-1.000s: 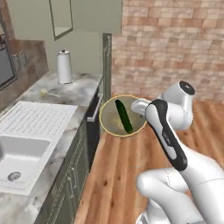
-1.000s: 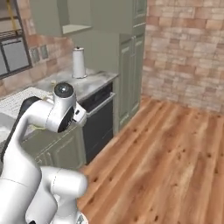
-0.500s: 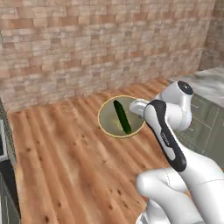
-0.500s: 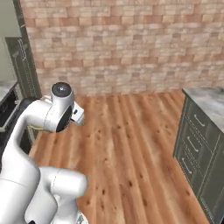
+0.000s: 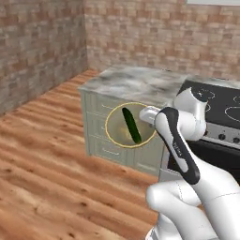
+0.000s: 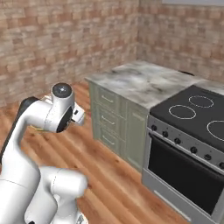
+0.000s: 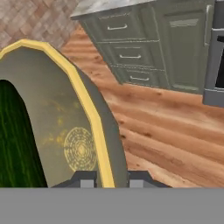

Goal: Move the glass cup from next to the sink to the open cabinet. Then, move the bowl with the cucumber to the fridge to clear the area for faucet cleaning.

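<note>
1. Yellow-rimmed bowl [image 5: 123, 132] is held up in the air by the gripper [image 7: 109, 178], in front of the grey-green drawer cabinet [image 5: 101, 126], above the wood floor [image 5: 47, 154].
2. Gripper fingers [image 7: 86, 178] are clenched on the bowl rim: hand view shows one tip inside the rim and the other outside, the yellow edge between them.
3. Grip is at the bowl's right edge in the left base view, just beside the white wrist.
4. Cucumber [image 5: 131, 124] lies inside the bowl, dark green, running diagonally across the bowl's inside; in the hand view it is the dark green mass [image 7: 15, 140] at the left.
5. Bowl inside is olive-grey with a round yellow pattern near the centre [image 7: 80, 148].
6. Bowl is tipped so its opening faces the left base camera.
7. Marble counter [image 5: 136, 84] tops the drawer cabinet; nothing can be made out on it.
8. Stove [image 6: 192, 144] with a black cooktop and ring burners stands touching the cabinet on its right in both base views; knobs along its front, dark oven door below.
9. Brick walls [image 6: 65, 39] behind, meeting at a corner.
10. Right base view: the white arm [image 6: 39, 118] blocks most of the bowl; only a sliver of yellow rim shows below the arm's wrist section.
</note>
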Controlling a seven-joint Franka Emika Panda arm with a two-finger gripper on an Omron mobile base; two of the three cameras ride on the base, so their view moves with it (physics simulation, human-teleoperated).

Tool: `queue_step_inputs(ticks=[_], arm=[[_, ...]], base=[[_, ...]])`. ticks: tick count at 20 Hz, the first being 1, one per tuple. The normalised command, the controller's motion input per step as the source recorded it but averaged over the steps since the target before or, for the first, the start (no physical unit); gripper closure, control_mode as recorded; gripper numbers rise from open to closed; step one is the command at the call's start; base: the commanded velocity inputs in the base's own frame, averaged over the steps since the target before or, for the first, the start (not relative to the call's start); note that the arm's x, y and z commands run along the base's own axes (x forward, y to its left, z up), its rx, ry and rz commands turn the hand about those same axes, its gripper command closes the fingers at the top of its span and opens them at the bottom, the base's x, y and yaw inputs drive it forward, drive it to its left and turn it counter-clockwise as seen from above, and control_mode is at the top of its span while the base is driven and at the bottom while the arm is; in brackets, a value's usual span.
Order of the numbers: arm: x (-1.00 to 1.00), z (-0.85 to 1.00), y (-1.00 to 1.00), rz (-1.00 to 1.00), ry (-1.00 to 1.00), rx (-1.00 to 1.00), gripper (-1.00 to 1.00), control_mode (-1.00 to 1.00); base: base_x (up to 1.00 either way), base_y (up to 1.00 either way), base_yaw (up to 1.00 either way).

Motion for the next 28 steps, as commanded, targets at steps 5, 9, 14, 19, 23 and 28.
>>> queue_step_inputs(ticks=[5,9,14,19,23,28], arm=[[0.0,0.0,0.0,0.0,0.0,0.0,1.0,1.0],[0.0,0.0,0.0,0.0,0.0,0.0,1.0,1.0],[0.0,0.0,0.0,0.0,0.0,0.0,1.0,1.0],[0.0,0.0,0.0,0.0,0.0,0.0,1.0,1.0],[0.0,0.0,0.0,0.0,0.0,0.0,1.0,1.0],[0.0,0.0,0.0,0.0,0.0,0.0,1.0,1.0]], base=[[-0.16,0.0,-0.86],[-0.16,0.0,-0.86],[-0.05,-0.02,-0.87],[0.0,-0.12,-0.89],[0.0,-0.12,-0.91],[0.14,-0.27,-0.92]])
